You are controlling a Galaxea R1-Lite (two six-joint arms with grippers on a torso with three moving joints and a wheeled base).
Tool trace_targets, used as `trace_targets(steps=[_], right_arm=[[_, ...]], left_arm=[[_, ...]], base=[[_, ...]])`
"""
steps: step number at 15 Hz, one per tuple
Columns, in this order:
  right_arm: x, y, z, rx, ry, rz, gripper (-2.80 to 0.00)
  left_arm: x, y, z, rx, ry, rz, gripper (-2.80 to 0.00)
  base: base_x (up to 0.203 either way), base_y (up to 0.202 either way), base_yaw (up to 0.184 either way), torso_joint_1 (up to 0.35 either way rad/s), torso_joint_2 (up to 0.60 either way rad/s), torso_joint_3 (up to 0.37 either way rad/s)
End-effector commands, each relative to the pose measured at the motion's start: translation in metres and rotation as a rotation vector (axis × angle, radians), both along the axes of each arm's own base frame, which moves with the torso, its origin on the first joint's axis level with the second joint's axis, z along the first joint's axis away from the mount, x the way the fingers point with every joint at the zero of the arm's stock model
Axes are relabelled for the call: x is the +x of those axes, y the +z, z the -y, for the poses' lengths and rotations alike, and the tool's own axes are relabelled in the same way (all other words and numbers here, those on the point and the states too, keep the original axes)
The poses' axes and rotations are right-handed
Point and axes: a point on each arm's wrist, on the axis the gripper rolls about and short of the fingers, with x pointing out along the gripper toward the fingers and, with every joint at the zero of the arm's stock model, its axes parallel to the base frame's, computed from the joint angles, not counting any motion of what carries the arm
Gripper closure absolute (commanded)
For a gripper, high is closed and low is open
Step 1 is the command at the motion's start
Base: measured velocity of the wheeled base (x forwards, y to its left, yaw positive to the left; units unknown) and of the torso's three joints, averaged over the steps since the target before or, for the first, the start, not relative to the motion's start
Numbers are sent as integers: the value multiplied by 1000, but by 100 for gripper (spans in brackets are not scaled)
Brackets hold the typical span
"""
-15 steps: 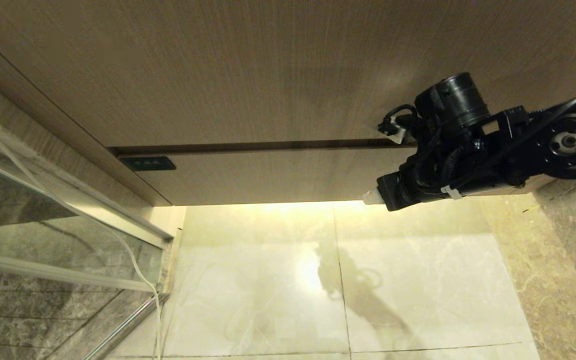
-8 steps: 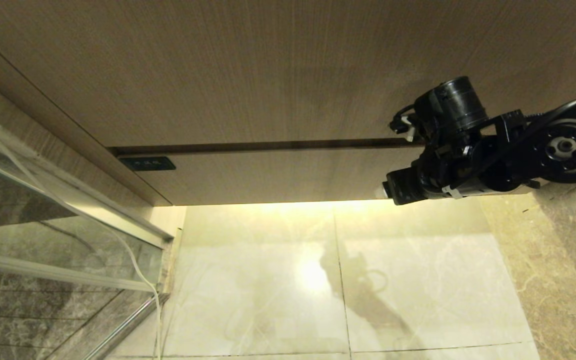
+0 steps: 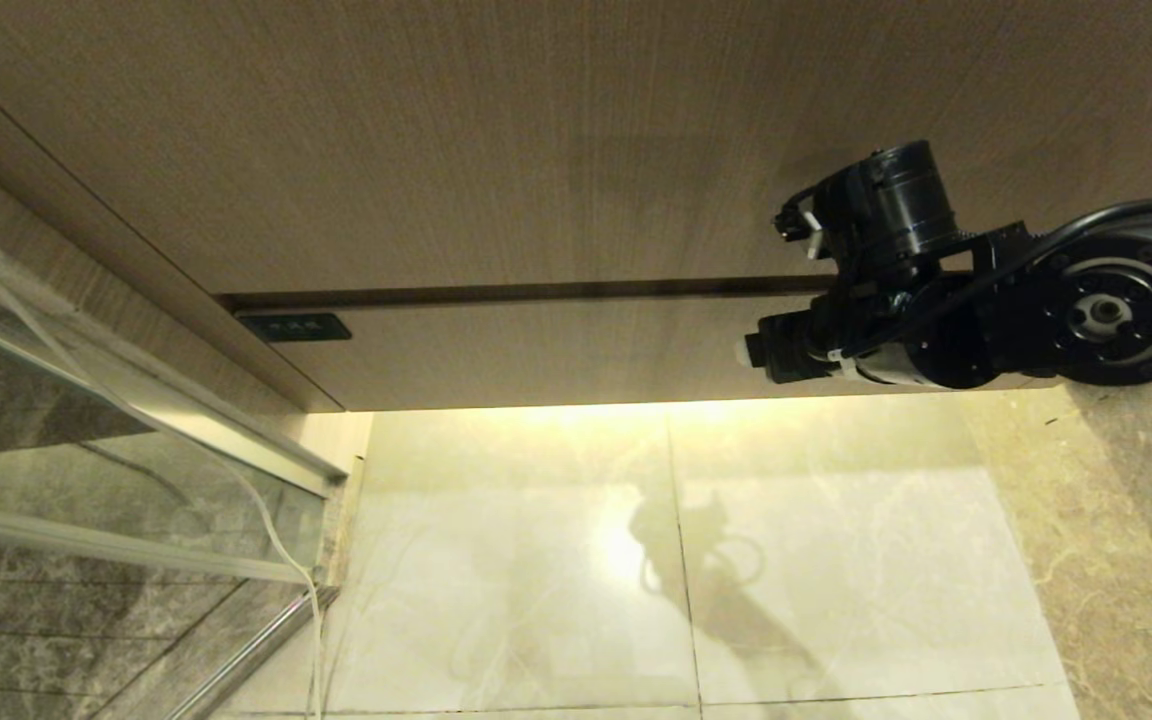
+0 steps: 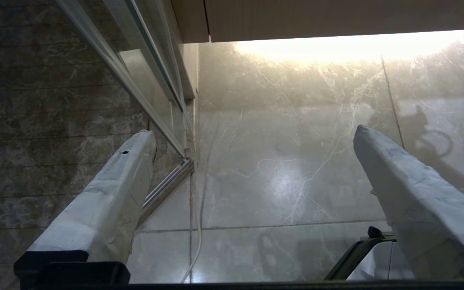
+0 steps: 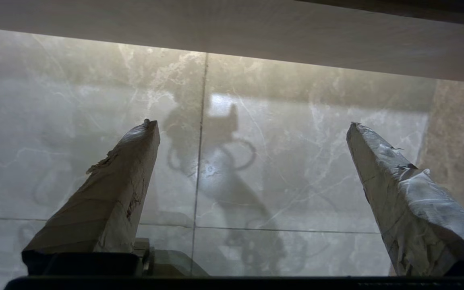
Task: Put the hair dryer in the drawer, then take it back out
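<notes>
Presently we are looking down at one drawer (image 3: 536,355), its narrow wood-grain front sitting flush under one much taller wood-grain panel (image 3: 496,140), with a single dark gap running between the two. One small black rectangular mark (image 3: 294,327) is showing near the left end of the drawer front. We are not seeing the hair dryer in any of the three views, so we cannot tell where it is lying. Our right arm is reaching in from the right, and the right hand (image 5: 252,125) is hanging just in front of the right end of the drawer front, above the floor; in the right wrist view its two wrapped fingers (image 5: 111,189) are standing wide apart with nothing between them, so it is released and grasping nothing. Our left hand (image 4: 252,133) is showing only in the left wrist view, where its two padded fingers (image 4: 107,193) are likewise spread with only floor between them. Below the drawer, one band of warm light is glowing along the pale marble floor (image 3: 536,560), and one white cord (image 3: 286,560) is trailing down beside the glass partition (image 3: 86,430) on the left.
</notes>
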Motion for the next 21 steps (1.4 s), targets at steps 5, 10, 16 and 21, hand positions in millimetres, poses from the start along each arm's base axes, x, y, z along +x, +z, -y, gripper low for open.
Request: trace_targets(steps=[5,10,16,21], right_arm=[[8,13,-13,225,-4,78,-280],[5,17,-22,510,-42,8,-280],[-3,13,-18,483,-89,-65,-280],[-2,8,-32,815,-275,-127,-280]], left_arm=[[0,0,0,1,-1,0,-280],[0,0,0,2,0,0,-280],[0,0,0,0,-1,0,-280],[0,0,0,2,0,0,-280]], base=[[0,0,0,0,0,0],[0,0,0,0,0,0],[0,0,0,0,0,0],[0,0,0,0,0,0]])
